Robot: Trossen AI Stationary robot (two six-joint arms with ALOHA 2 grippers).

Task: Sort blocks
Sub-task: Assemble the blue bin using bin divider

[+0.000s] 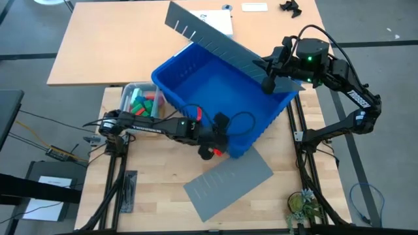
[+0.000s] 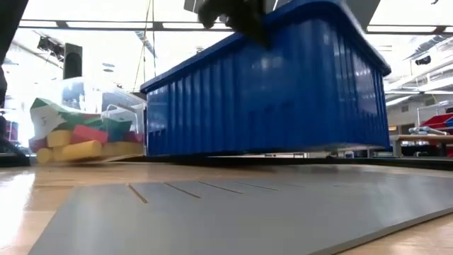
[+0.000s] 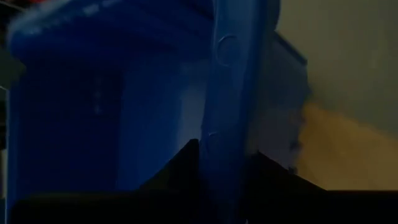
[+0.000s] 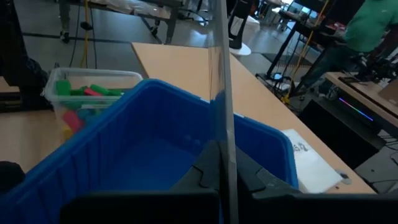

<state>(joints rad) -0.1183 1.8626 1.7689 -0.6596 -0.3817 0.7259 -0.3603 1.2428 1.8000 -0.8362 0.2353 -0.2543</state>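
Left gripper [image 1: 210, 145] clamps blue bin [image 1: 215, 85] wall; right gripper [image 1: 266, 72] pinches grey divider [image 4: 221, 93].

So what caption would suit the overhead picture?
The left gripper clamps the rim of an empty blue bin, the right a grey divider; blocks wait in a clear tub.

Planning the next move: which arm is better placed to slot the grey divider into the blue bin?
Right: the right pincer clamps the grey divider over the blue bin; the left pincer grips its rim.

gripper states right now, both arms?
Left gripper: jaws shut on the blue bin rim at its near edge.
Right gripper: jaws shut on the grey divider panel over the bin.
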